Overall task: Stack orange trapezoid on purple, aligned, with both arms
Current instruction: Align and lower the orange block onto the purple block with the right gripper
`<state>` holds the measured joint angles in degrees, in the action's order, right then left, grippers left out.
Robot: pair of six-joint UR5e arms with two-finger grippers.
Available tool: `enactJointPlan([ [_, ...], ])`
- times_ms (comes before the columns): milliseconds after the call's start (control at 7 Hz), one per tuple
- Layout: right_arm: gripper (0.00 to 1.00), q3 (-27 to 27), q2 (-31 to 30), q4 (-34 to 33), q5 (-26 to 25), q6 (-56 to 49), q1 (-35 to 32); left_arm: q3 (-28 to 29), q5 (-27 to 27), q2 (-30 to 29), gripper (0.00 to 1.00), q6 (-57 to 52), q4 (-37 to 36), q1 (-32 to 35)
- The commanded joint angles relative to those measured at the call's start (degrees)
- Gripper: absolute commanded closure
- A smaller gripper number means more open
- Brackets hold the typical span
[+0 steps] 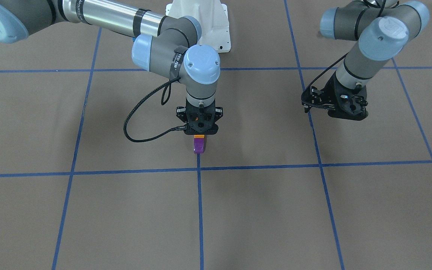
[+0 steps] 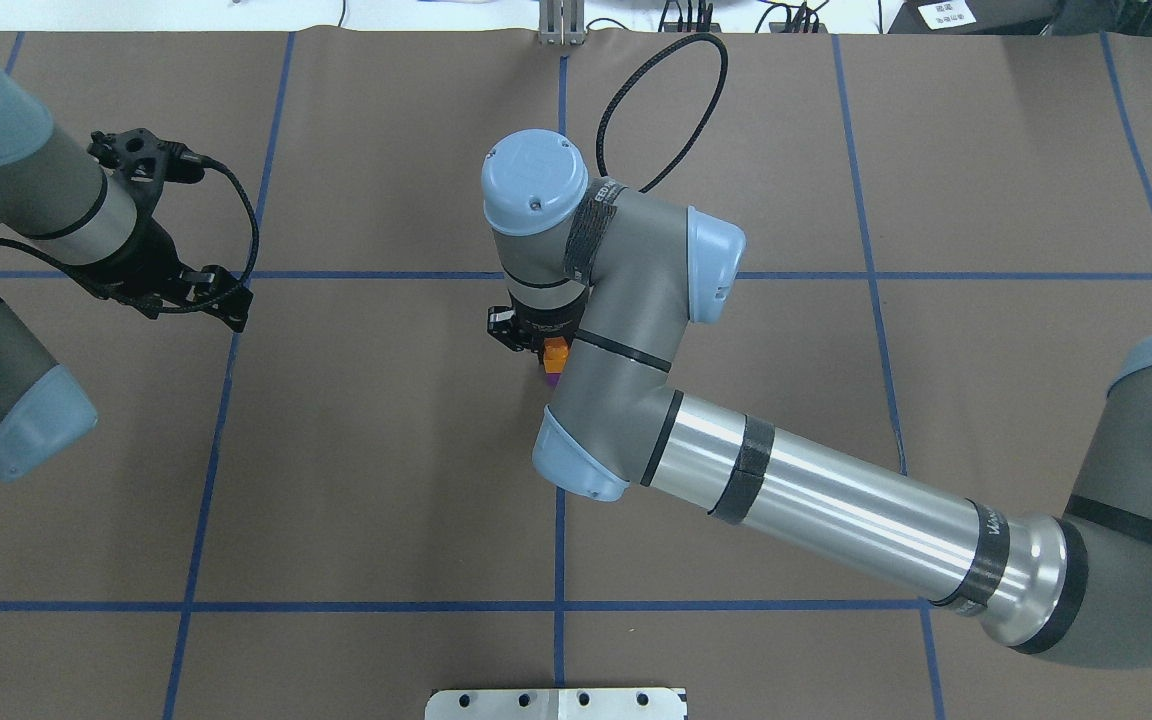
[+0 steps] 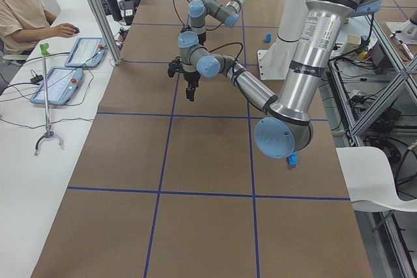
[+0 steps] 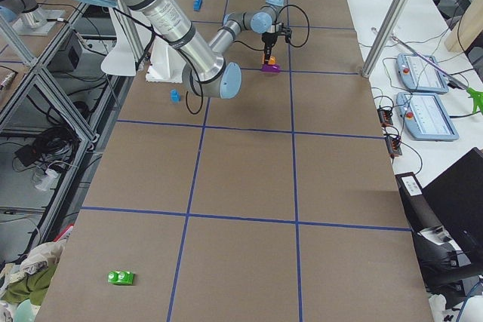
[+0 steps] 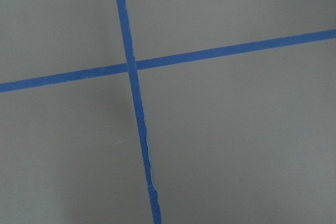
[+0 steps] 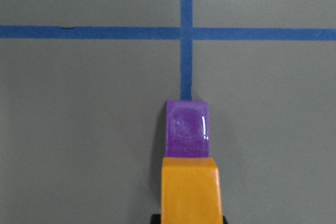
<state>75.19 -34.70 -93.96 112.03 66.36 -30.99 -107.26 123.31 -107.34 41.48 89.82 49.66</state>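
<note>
Since the right gripper [image 1: 200, 131] looks clamped on the orange trapezoid [image 1: 199, 136], set atop the purple block [image 1: 199, 145] just beside a tape crossing [image 1: 199, 168], any sideways drag on release could skew the pair. Its jaws are mostly hidden, and full seating can't be seen. The left gripper [image 1: 341, 110] hangs well apart; I cannot tell whether it is open.

Brown table [image 1: 276, 217], blue tape grid [image 1: 200, 210], white side desk [image 3: 19, 180], white chair [image 3: 381, 180]
</note>
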Motion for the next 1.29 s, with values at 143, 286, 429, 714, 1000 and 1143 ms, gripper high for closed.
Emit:
enactJointPlan([
  [143, 1.0, 0.0, 0.0, 0.0, -0.6, -0.1, 0.1, -0.1, 0.0, -0.2, 0.0, 0.0, 0.0, 0.0],
  [286, 1.0, -0.2, 0.0, 0.0, -0.8, -0.1, 0.2, -0.1, 0.0, -0.2, 0.0, 0.0, 0.0, 0.0],
  [429, 1.0, -0.6, 0.0, 0.1, -1.0, -0.1, 0.2, -0.1, -0.1, -0.3, 0.0, 0.0, -0.1, 0.1],
  [714, 1.0, -1.9, 0.0, 3.7, -1.0, 0.0, 0.2, -0.1, 0.4, -0.4, 0.0, 0.0, -0.3, 0.1],
  [1000, 1.0, -1.9, 0.0, 3.7, -1.0, 0.0, 0.3, -0.4, 0.5, -0.4, 0.0, 0.1, -0.4, 0.1],
  [1143, 1.0, -2.0, 0.0, 3.8, -1.0, 0.0, 0.2, -0.4, 0.5, -0.4, 0.0, 0.1, -0.4, 0.1],
])
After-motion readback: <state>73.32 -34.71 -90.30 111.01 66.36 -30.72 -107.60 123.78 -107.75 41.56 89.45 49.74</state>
